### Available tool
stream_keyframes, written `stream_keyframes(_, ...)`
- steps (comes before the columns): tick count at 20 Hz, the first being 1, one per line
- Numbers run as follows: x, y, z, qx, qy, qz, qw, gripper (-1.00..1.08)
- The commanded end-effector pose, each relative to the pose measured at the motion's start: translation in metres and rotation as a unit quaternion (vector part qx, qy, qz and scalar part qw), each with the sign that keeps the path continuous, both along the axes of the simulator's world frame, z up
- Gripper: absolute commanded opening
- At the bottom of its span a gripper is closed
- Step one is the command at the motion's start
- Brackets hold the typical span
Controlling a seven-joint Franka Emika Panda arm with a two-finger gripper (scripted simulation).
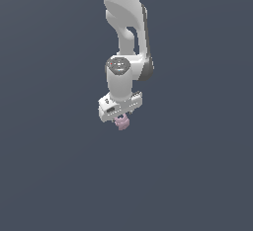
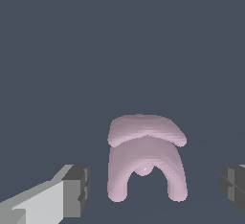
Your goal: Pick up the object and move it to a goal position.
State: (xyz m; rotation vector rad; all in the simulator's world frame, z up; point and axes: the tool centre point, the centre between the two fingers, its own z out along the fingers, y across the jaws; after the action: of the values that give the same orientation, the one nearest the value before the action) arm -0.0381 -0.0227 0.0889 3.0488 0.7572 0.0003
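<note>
The object (image 2: 146, 144) is a pale pink-lilac lumpy arch with a flat cap on top. In the wrist view it sits between my two fingertips, with a clear gap on each side. My gripper (image 2: 155, 190) is open; one dark pad (image 2: 77, 189) and the other pad (image 2: 233, 188) stand apart from the object. In the exterior view the white gripper (image 1: 121, 118) hangs straight over the object (image 1: 122, 123), which peeks out just beneath the hand. Whether the object rests on the floor I cannot tell.
A plain dark blue-grey surface (image 1: 54, 175) fills both views. The white arm (image 1: 123, 22) comes down from the top of the exterior view. Nothing else shows.
</note>
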Motion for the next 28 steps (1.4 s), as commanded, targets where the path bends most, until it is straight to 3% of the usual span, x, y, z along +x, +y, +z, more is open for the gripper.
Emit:
stream_keyframes(1,0.000,0.000,-0.004,0.000,0.000,0.000,1.0000,1.00)
stream_keyframes(15,-0.001,0.000,-0.049,0.000,0.000,0.003,1.0000,1.00)
stream_keyframes(16,-0.001,0.000,-0.049,0.000,0.000,0.003,1.0000,-1.00)
stream_keyframes(28,0.000,-0.001,-0.047,0.000,0.000,0.002,1.0000,-1.00)
